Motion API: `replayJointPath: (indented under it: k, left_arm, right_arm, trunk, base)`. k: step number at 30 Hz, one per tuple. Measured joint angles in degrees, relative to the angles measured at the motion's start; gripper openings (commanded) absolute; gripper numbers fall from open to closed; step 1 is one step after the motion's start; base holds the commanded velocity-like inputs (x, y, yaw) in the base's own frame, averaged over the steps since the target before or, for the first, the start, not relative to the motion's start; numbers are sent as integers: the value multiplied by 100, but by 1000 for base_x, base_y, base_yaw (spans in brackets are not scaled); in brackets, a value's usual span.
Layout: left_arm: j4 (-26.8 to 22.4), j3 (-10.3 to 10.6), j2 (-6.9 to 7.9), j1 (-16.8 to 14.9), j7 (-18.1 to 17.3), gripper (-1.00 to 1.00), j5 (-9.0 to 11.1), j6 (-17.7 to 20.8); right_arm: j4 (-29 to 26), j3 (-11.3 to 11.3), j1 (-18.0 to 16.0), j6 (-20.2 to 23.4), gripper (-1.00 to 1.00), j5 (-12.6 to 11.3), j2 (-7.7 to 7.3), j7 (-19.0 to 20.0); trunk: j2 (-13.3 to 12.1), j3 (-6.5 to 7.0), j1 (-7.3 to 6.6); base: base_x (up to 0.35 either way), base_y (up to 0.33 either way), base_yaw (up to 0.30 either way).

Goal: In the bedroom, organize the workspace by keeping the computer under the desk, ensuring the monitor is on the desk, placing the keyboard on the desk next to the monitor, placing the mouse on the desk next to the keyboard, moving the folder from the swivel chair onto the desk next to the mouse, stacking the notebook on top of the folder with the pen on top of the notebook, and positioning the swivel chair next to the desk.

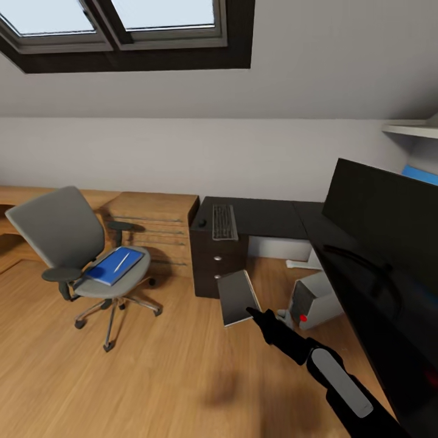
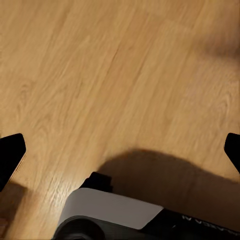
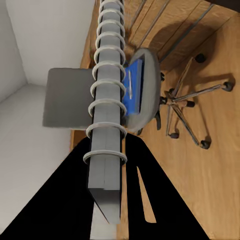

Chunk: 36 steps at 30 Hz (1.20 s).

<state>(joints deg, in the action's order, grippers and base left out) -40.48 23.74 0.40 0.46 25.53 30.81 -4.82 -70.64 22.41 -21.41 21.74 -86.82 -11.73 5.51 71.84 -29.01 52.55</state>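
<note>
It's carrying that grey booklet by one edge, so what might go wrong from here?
The right end effector pinches the notebook only at its spiral edge, so it might slip or swing loose. The folder with the pen on it sits on the swivel chair, and lifting the folder could roll the pen off.

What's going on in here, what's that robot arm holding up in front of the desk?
The right gripper is shut on the notebook, a grey spiral-bound booklet, holding it up above the floor in front of the desk. The blue folder lies on the swivel chair seat with the pen on top. The keyboard and mouse are on the desk, the monitor stands on its near wing, and the computer sits on the floor underneath. The left gripper is open over bare floor.
</note>
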Motion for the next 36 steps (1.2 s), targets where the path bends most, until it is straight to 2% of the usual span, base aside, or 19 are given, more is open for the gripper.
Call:
replayJointPath:
  k: [2,5,7,11,17,20,21,22,25,28,32,36]
  left_arm:
    - [23,-1,0,0,0,100,-2,0]
    - [50,-2,0,0,0,100,-3,0]
    - [56,-3,0,0,0,100,-4,0]
    - [64,-3,0,0,0,100,-4,0]
    - [71,3,-7,0,0,100,2,7]
    - [72,4,-6,0,0,100,4,9]
    - [71,3,-7,1,-1,100,2,9]
    - [72,4,-8,0,0,100,3,9]
    - [72,5,-9,0,0,100,3,9]
    - [72,5,-9,0,-1,100,4,9]
    - [73,8,-9,0,-1,100,3,9]
    - [74,23,-12,-1,-1,100,-3,8]
  right_arm:
    - [-1,-3,0,1,-100,-210,0,0]
    - [-6,-7,0,-10,-100,-794,0,-1]
    - [-8,-13,0,-15,-100,-1084,-3,-2]
    - [-25,-34,0,-26,-100,-1350,-55,-3]
    - [-158,-86,0,-42,-100,-1432,-106,-3]
    - [-295,-94,3,-412,-100,-1418,-113,-23]
    - [-517,-95,141,-1123,-100,-1383,-115,-36]
    - [-622,-92,236,-1456,-100,-1368,-113,-42]
    - [-780,-93,412,-2217,-100,-1356,-107,-86]
    - [-594,-113,476,-3024,-100,-1360,-89,-291]
    - [-508,-124,484,-3291,-100,-1355,-83,-353]
    - [-462,-134,486,-3325,-100,-1361,-85,-471]
  trunk:
    - [-80,36,-44]
    - [-201,90,-110]
    - [-281,126,-154]
    - [-441,198,-242]
    - [-682,305,-374]
    - [-802,359,-440]
    - [-843,377,-462]
    - [-883,395,-484]
    - [-1003,449,-549]
    - [-1124,503,-615]
    - [-1165,522,-638]
    - [-1166,522,-638]
  base:
    - [279,97,0]
    - [279,99,0]
    - [279,100,0]
    - [279,100,0]
    - [282,101,0]
    - [293,100,0]
    - [295,96,0]
    - [295,92,0]
    - [296,86,0]
    - [296,52,0]
    - [310,0,0]
    - [322,-103,0]
